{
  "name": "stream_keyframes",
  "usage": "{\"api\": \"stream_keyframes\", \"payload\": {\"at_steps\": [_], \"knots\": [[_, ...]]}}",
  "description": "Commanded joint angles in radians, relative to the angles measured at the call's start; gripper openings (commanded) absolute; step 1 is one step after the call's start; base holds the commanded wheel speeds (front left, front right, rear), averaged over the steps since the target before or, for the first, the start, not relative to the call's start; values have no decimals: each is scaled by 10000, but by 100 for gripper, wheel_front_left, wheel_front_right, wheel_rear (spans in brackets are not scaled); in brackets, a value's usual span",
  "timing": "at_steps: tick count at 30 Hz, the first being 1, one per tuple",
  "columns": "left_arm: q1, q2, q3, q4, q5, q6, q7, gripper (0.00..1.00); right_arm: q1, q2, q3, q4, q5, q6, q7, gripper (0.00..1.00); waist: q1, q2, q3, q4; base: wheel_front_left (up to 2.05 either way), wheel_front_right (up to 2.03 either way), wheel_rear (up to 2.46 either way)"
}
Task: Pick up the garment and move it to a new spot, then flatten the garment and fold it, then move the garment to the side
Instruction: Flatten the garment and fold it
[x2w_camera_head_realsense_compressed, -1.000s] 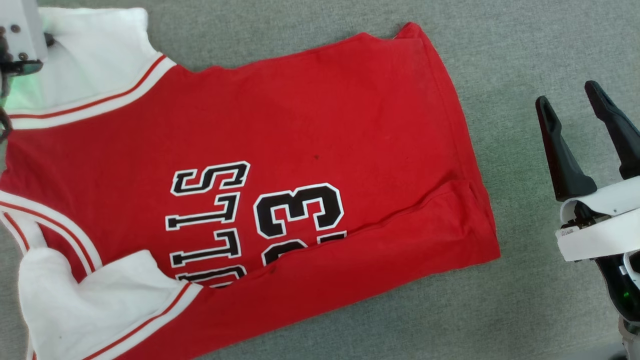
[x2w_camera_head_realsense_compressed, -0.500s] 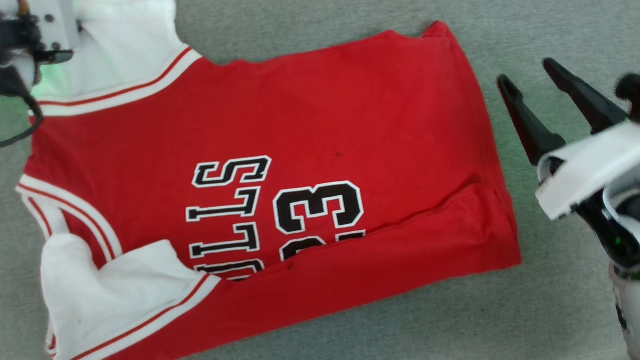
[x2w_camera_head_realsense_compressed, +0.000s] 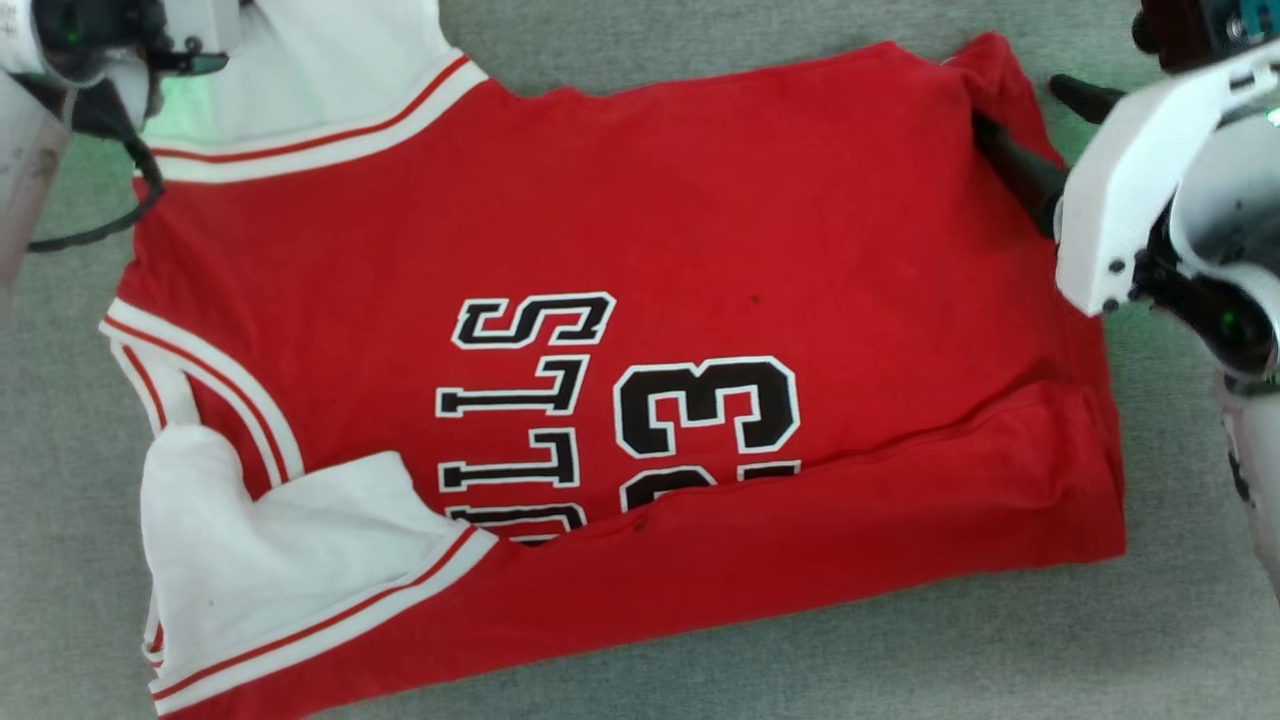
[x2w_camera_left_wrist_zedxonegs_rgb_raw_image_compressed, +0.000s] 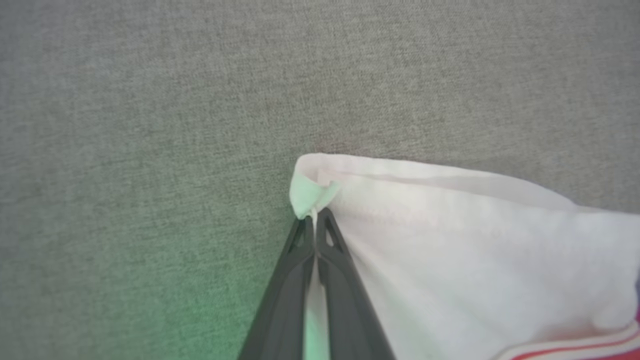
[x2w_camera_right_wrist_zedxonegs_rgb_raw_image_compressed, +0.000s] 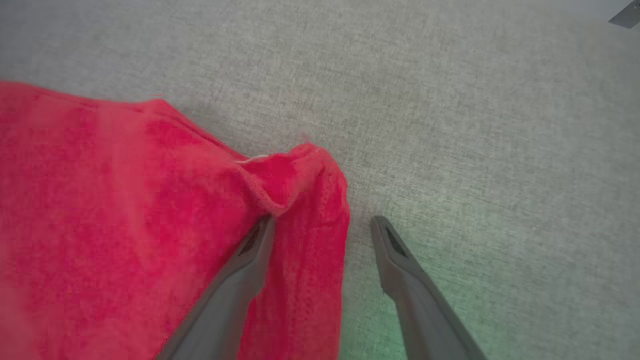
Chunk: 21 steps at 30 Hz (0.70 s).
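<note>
The shirt (x2w_camera_head_realsense_compressed: 640, 330) is laid flat on the grey fabric surface (x2w_camera_head_realsense_compressed: 1000, 650), front up, w/ black lettering & number turned sideways in the head view. The collar end is seen at that view's left, the hem at its right. The near long edge is folded up over the front, so part of the number is covered. The lower sleeve (x2w_camera_head_realsense_compressed: 280, 540), white, is spread at bottom left. The upper sleeve (x2w_camera_head_realsense_compressed: 330, 70) is stretched toward top left.

The left gripper (x2w_camera_left_wrist_zedxonegs_rgb_raw_image_compressed: 315, 220) is closed tight: in the left wrist view its two fingers are pressed together w/ a thin pinch of the upper sleeve's corner caught btwn the tips.

The right gripper (x2w_camera_right_wrist_zedxonegs_rgb_raw_image_compressed: 324, 222) is spread wide at the hem corner (x2w_camera_right_wrist_zedxonegs_rgb_raw_image_compressed: 300, 170), nothing clamped. One finger (x2w_camera_right_wrist_zedxonegs_rgb_raw_image_compressed: 250, 265) is set against the red cloth, tip at a small raised fold. The other finger (x2w_camera_right_wrist_zedxonegs_rgb_raw_image_compressed: 400, 260) is held over bare grey surface just past the edge, so a strip of hem is placed btwn the jaws. Whether the tips are touching the surface cannot be told.
</note>
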Motion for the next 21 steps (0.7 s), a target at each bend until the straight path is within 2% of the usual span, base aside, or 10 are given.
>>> {"api": "stream_keyframes", "payload": {"at_steps": [1, 7, 8, 9, 14, 21], "knots": [[262, -222, -113, 155, -35, -85, -23, 0, -299, 17, 58, 226, 124, -11, 349, 100, 0, 0, 114, 129, 0, 0, 0], [184, -471, -135, 527, -21, -295, -162, 0, -968, 207, 650, 1210, 313, -3, 2288, 100, 0, 0, 188, 275, 0, 0, 0], [185, -519, -132, 574, -34, -342, -181, 0, -1051, 194, 792, 1282, 373, -2, 2559, 43, 0, 0, 191, 305, 0, 0, 0], [180, -568, -128, 634, -45, -363, -193, 0, -1127, 192, 842, 1347, 434, -2, 2779, 0, 0, 0, 191, 334, 0, 0, 0], [131, -728, -38, 866, -100, -552, -418, 0, -1538, -57, 655, 1364, 415, -3, 3358, 0, 0, 0, 125, 507, 0, 0, 0], [-145, -805, 238, 950, -198, -983, -1023, 0, -1424, -450, 215, 1054, 464, -9, 2873, 0, 0, 0, -263, 913, 0, 0, 0]]}}
